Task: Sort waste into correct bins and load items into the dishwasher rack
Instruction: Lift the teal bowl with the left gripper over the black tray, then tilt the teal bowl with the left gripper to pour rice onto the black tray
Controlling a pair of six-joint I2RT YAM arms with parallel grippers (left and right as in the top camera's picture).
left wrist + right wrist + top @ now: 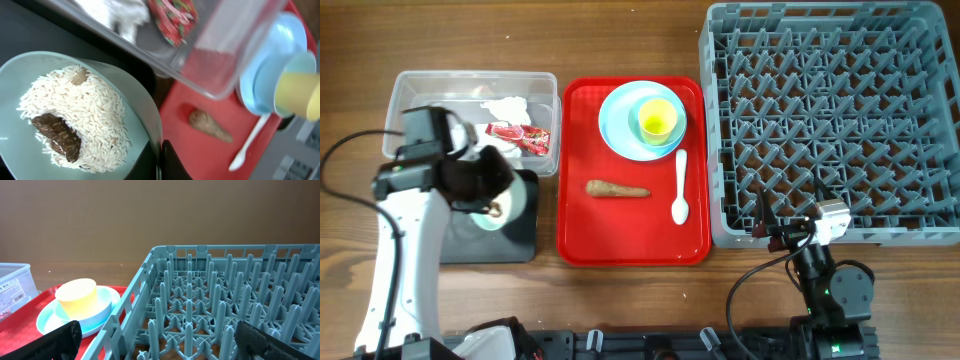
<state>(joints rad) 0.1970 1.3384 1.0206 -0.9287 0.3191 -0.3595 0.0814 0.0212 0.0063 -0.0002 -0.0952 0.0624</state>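
My left gripper (pixel 495 195) is shut on the rim of the mint-green bowl (pixel 520 200) and holds it tilted over the black tray (pixel 510 245). In the left wrist view the jaws (pixel 161 160) pinch the bowl's rim (pixel 145 107). The bowl holds white rice (pixel 85 115) and a dark brown scrap (pixel 57 135). The clear tub (pixel 410 95) holds a napkin (pixel 505 108) and a red wrapper (pixel 518 137). My right gripper (pixel 790 225) is open and empty at the grey rack's (pixel 830 110) front edge, as the right wrist view (pixel 160 345) also shows.
The red tray (pixel 630 225) holds a pale blue plate (pixel 615 125) with a pale blue bowl (pixel 640 140), a yellow cup (pixel 657 118), a white spoon (pixel 681 187) and a brown sausage-like scrap (pixel 617 189). The rack stands right of the tray.
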